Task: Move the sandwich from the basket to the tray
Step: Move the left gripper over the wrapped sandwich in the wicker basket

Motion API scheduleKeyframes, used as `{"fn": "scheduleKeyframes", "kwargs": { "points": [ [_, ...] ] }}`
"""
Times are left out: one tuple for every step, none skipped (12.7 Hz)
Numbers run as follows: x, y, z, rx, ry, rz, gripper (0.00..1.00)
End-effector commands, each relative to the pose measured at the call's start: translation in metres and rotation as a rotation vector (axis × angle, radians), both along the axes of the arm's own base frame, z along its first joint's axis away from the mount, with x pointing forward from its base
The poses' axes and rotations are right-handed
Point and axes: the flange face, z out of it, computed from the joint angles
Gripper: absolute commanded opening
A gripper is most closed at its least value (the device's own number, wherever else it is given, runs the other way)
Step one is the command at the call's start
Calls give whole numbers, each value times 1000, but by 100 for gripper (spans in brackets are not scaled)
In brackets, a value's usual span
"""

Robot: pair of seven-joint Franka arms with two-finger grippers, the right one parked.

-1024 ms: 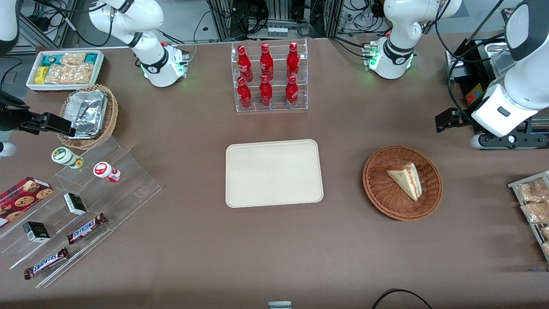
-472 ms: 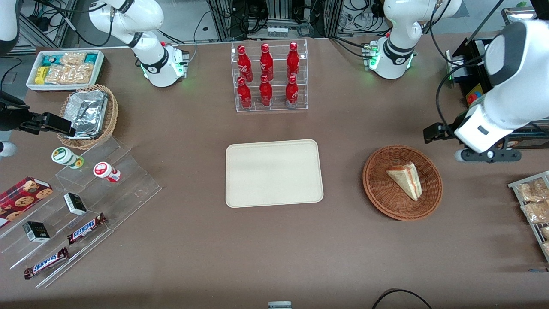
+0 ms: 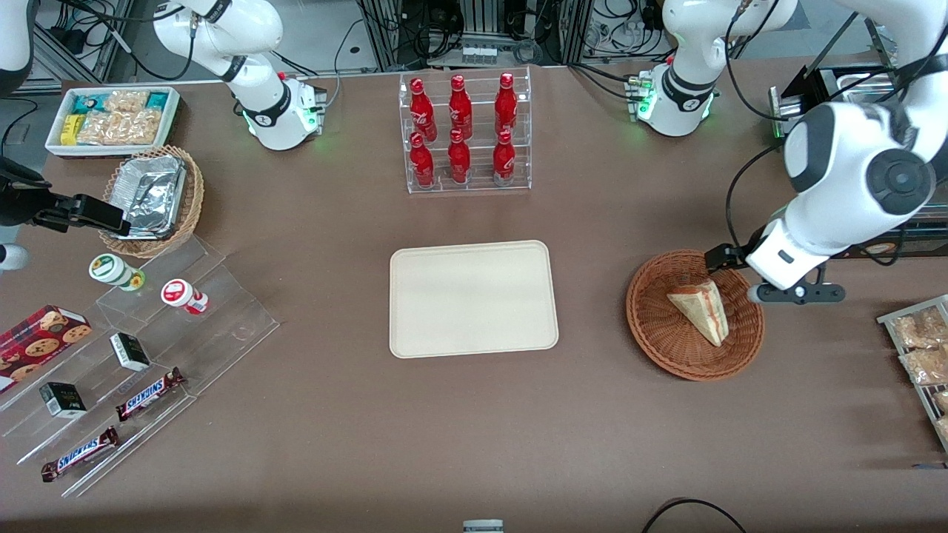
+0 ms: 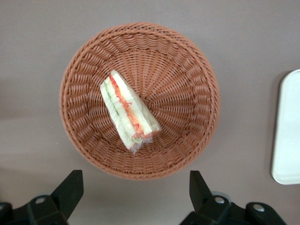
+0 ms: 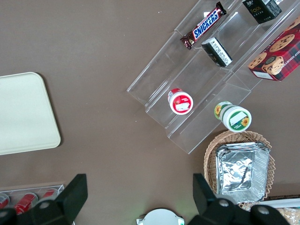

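Observation:
The sandwich (image 3: 702, 311), a clear-wrapped pale wedge with red filling on its edge, lies in the round reddish-brown basket (image 3: 652, 326). The cream tray (image 3: 474, 298) lies flat at the table's middle, with nothing on it. My left gripper (image 3: 794, 294) hangs above the basket's rim, on the side farther from the front camera. In the left wrist view the gripper (image 4: 133, 197) is open and empty, its black fingers (image 4: 70, 190) wide apart over bare table just outside the basket (image 4: 187, 61). The sandwich (image 4: 127, 110) and a tray edge (image 4: 288, 126) show there too.
A clear rack of red bottles (image 3: 468, 133) stands farther from the camera than the tray. A wire rack of snack packets (image 3: 922, 348) is at the working arm's end. Acrylic steps with snacks (image 3: 148, 355) and a tan foil-filled basket (image 3: 152, 200) lie toward the parked arm's end.
My left arm has swung down from beside the black equipment toward the basket and now hangs over its rim. The sandwich, basket and tray have not moved.

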Motion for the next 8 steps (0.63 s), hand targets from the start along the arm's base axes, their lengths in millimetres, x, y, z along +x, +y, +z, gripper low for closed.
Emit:
{"fn": "scheduleKeyframes", "kwargs": {
  "points": [
    [-4, 16, -28, -12, -24, 23, 100],
    [-3, 17, -37, -13, -16, 25, 100],
    [-2, 18, -43, -13, -13, 29, 100],
    [-1, 18, -48, -13, -13, 31, 100],
    [1, 18, -53, -14, -21, 42, 100],
    [0, 18, -57, -13, -13, 50, 100],
    [-2, 19, -59, -9, -9, 100, 100],
    [-2, 20, -60, -2, -4, 179, 100]
  ]
}}
